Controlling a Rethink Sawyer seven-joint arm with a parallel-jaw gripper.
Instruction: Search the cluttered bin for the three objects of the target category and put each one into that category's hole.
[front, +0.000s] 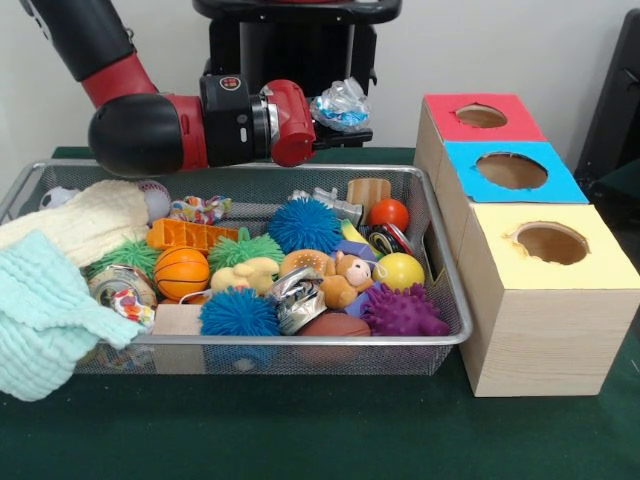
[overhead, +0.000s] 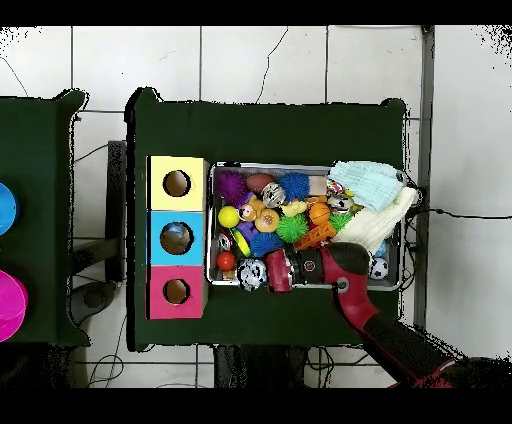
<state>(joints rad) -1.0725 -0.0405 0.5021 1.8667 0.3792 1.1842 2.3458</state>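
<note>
A crumpled clear plastic wrapper with blue print (front: 340, 104) is pinched in the closed jaws of the gripper (front: 345, 125), held in the air above the far rim of the wire mesh bin (front: 300, 340), near its corner toward the red-topped box (front: 481, 118). Beside the bin on the green surface (front: 300, 430) the blue-topped box (front: 512, 171) and yellow-topped box (front: 551, 243) complete the row, each with a round hole.

Even, soft indoor light fills both views with no harsh glare, the bin (front: 440, 335) casting only a faint shadow on the green desk (front: 300, 430) at its front edge, while the crumpled foil (front: 298, 298) shows small bright glints.
</note>
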